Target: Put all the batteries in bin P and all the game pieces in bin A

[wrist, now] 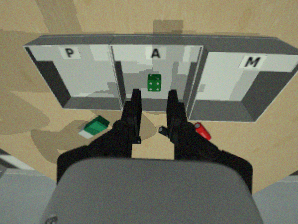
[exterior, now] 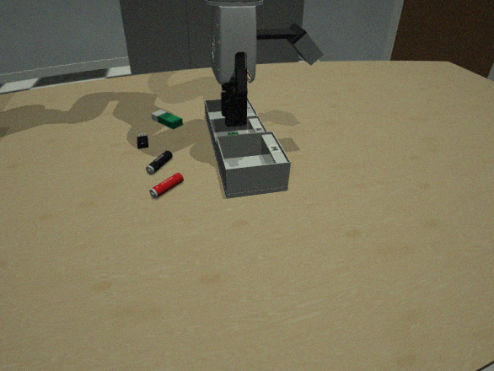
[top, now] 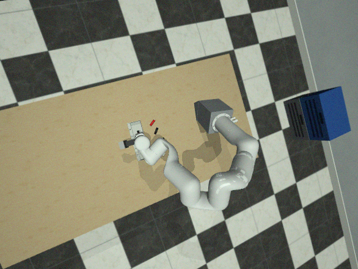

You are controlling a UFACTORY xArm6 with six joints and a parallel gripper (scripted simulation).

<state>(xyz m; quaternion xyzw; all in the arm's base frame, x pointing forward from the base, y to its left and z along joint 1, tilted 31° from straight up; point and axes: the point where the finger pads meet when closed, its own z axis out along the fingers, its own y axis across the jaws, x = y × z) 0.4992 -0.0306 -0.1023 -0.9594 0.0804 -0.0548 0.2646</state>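
Note:
My gripper (exterior: 236, 125) (wrist: 154, 100) is open and empty, pointing down over the bin marked A (wrist: 131, 67). A green die (exterior: 233, 133) (wrist: 154, 82) lies in that bin, just beyond the fingertips in the wrist view. The bin marked P (wrist: 85, 75) is beside it on the left in that view and looks empty. A red battery (top: 152, 123) (exterior: 167, 185) (wrist: 202, 131) and a black battery (top: 156, 131) (exterior: 159, 162) lie on the table beside the bins. The arm hides part of the bins in the top view.
The bin marked M (exterior: 257, 179) (wrist: 225, 75) adjoins bin A and looks empty. A green and white block, like an eraser (exterior: 168, 119) (wrist: 95, 126), lies on the table near bin P. A small black die with white pips lies between it and the black battery.

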